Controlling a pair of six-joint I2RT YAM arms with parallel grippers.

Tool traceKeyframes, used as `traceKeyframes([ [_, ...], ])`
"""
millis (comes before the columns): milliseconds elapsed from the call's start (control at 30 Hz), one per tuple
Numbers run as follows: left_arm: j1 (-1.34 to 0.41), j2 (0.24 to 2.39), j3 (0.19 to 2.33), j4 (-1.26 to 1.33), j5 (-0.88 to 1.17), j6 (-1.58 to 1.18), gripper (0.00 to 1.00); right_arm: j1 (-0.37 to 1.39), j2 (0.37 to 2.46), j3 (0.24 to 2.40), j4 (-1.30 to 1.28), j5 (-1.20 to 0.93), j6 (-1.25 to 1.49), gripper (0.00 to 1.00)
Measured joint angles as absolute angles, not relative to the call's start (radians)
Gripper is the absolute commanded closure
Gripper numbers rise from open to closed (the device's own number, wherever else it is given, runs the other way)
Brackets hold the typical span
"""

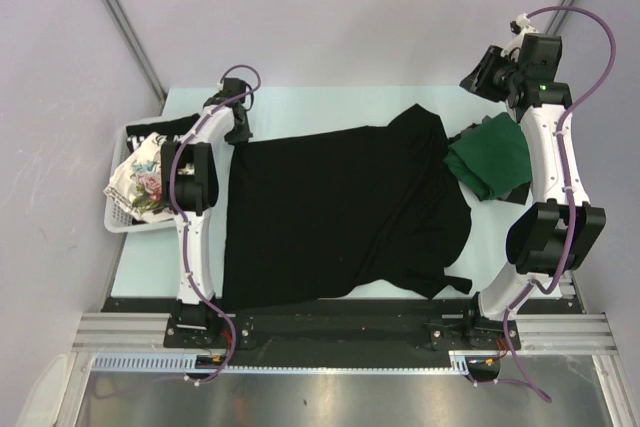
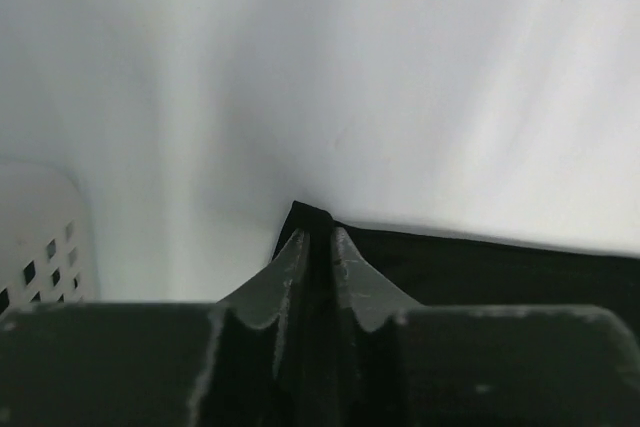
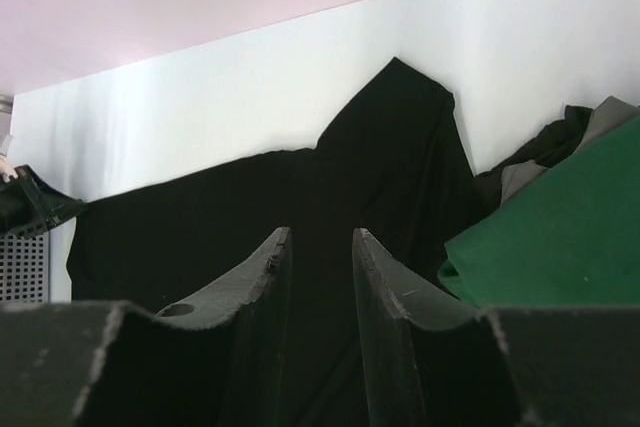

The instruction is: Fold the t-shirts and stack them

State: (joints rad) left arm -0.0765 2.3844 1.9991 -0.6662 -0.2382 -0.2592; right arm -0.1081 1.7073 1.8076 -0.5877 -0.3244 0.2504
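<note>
While the black t-shirt [image 1: 340, 212] lies opened flat over the middle of the desk [image 1: 320, 107], its near border close to the desk's near edge and one sleeve rumpled toward the near right, the step in hand looks like the first fold. Judgement: lift the gripped corner only enough to clear the cloth. Carry it straight toward the near edge and keep that border taut, so the far half lands square on the near half. A second hold on the far-right sleeve would probably stop the shirt dragging or twisting. At the left edge, a basket [image 1: 120, 222] holds the floral t-shirt [image 1: 140, 182]. At the right edge, the green t-shirt [image 1: 490, 157] sits folded on another dark garment, touching the black shirt's side. At the shirt's far-left corner, the left tool [image 2: 318, 237] is down on the desk, its fingers [image 2: 285, 272] drawn nearly together and clenched on that corner, black cloth showing between them. Farthest off, the right tool [image 3: 319, 234] hangs raised above the far-right corner, jaws parted by a narrow gap, holding and touching nothing.
</note>
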Motion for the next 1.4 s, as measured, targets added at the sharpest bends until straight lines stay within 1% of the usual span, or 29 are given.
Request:
traceKeyframes([
  [67,-0.079,2.384,1.999,-0.672,-0.231,-0.266,0.97,-0.109,1.707,1.807,-0.587,-0.33,0.252,0.64],
  [133,-0.08,2.384,1.999,-0.675,-0.231,-0.267,1.0,-0.109,1.707,1.807,-0.587,-0.334,0.253,0.64],
  [267,-0.081,2.387,2.006,-0.683,-0.234,-0.27,1.0,-0.109,1.708,1.807,-0.587,-0.344,0.253,0.64],
  [367,-0.079,2.421,2.076,-0.722,-0.25,-0.272,1.0,-0.109,1.708,1.804,-0.586,-0.349,0.254,0.64],
  [500,-0.068,2.557,2.326,-0.786,-0.255,-0.291,1.0,-0.109,1.708,1.79,-0.586,-0.354,0.254,0.64],
  [533,-0.064,2.578,2.361,-0.78,-0.254,-0.295,1.0,-0.109,1.708,1.787,-0.586,-0.355,0.254,0.64],
  [867,0.017,2.587,2.37,-0.693,-0.196,-0.335,1.0,-0.084,1.709,1.778,-0.587,-0.345,0.25,0.64],
  [1100,0.028,2.626,2.392,-0.595,-0.151,-0.333,0.97,-0.049,1.713,1.778,-0.59,-0.325,0.234,0.64],
  [1200,0.038,2.64,2.392,-0.561,-0.113,-0.337,0.99,-0.049,1.719,1.778,-0.596,-0.315,0.226,0.64],
  [1400,0.058,2.644,2.392,-0.491,-0.039,-0.339,0.99,-0.05,1.726,1.778,-0.612,-0.279,0.197,0.64],
])
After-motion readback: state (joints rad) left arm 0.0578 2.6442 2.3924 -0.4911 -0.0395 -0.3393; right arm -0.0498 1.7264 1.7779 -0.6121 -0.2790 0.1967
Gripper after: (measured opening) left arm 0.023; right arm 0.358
